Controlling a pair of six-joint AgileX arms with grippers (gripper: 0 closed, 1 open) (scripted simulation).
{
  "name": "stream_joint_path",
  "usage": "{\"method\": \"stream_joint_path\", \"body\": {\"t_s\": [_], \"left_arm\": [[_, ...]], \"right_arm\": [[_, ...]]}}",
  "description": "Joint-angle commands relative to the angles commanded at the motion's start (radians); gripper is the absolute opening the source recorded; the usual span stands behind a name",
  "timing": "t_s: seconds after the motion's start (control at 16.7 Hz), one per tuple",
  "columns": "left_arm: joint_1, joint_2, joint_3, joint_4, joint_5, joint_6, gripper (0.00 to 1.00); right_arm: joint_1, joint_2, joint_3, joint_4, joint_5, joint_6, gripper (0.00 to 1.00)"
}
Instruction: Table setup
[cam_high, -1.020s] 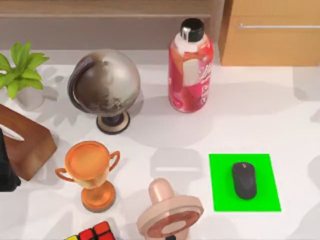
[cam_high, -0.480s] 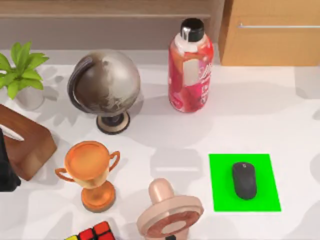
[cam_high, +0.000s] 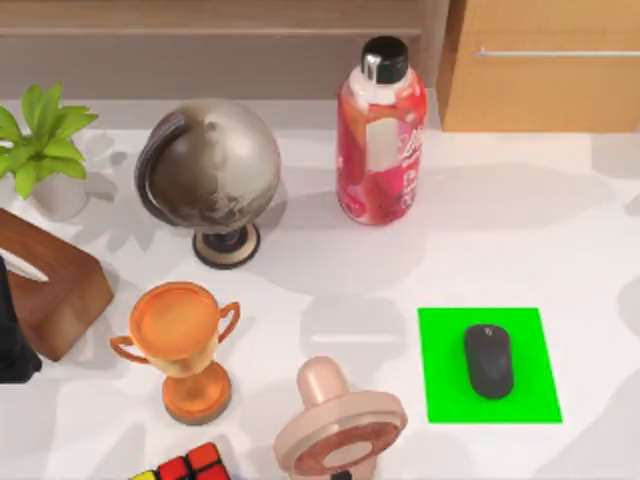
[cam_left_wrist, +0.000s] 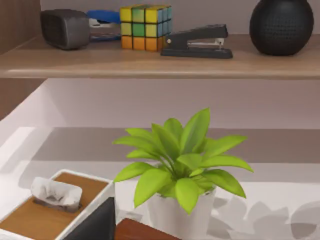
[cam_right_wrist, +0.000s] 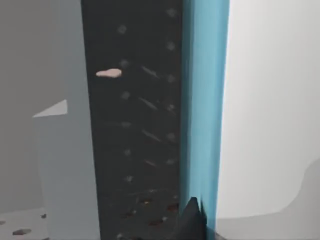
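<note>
A black mouse (cam_high: 488, 360) lies on a bright green mat (cam_high: 530, 330) on the right half of the white table, in the top view. A dark part of my left arm (cam_high: 12, 345) shows at the table's left edge, beside a brown wooden box (cam_high: 55, 285), far from the mouse. The left wrist view looks over a potted green plant (cam_left_wrist: 185, 165) toward a shelf. In the right wrist view a dark tip of my right gripper (cam_right_wrist: 192, 220) sits before a dark and blue upright panel (cam_right_wrist: 150, 125).
A red bottle (cam_high: 380, 150), a globe (cam_high: 210, 170), an orange trophy (cam_high: 180, 335), a pink fan (cam_high: 335, 425), a colour cube (cam_high: 185, 468) and the plant (cam_high: 40, 140) stand around the table. A wooden cabinet (cam_high: 545, 70) is at the back right.
Shadows at the table's right edge have shifted slightly. No object has moved.
</note>
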Motion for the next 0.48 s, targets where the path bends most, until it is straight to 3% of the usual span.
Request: {"method": "stream_joint_path", "body": {"t_s": [0.18,0.48], "left_arm": [[0.000,0.000,0.000,0.000,0.000,0.000,1.00],[0.000,0.000,0.000,0.000,0.000,0.000,1.00]], "right_arm": [[0.000,0.000,0.000,0.000,0.000,0.000,0.00],[0.000,0.000,0.000,0.000,0.000,0.000,0.38]]}}
